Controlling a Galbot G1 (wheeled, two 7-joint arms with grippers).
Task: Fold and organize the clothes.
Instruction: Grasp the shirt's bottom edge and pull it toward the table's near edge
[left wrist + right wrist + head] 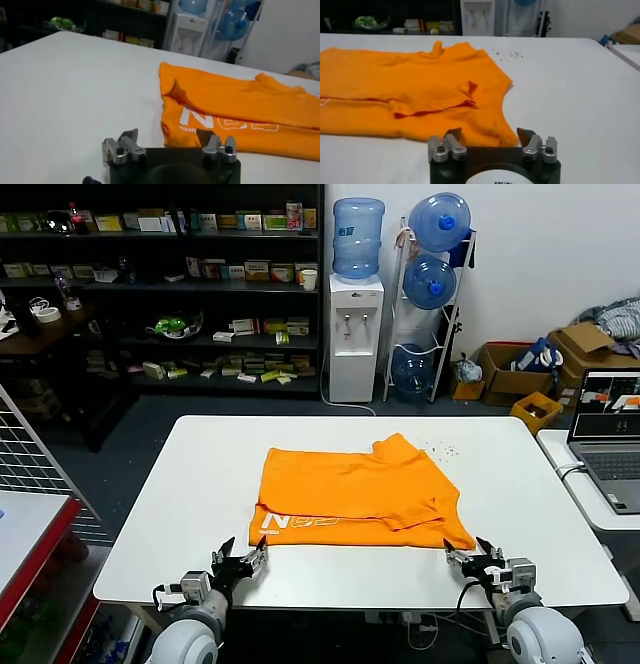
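The orange T-shirt (355, 494) lies half-folded mid-bench, long axis running side to side, just ahead of both open, empty end effectors, left (240, 563) and right (478, 561), at its near corners.

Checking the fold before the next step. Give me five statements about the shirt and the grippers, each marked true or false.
1. The T-shirt lies partly folded on the table. True.
2. The left gripper is shut on the shirt's hem. False: it is open, at the near left corner of the shirt, holding nothing.
3. White lettering shows along the shirt's near edge. True.
4. The right gripper is open, close to the shirt's near right corner. True.
5. The shirt hangs over the table's near edge. False: it lies wholly on the table.
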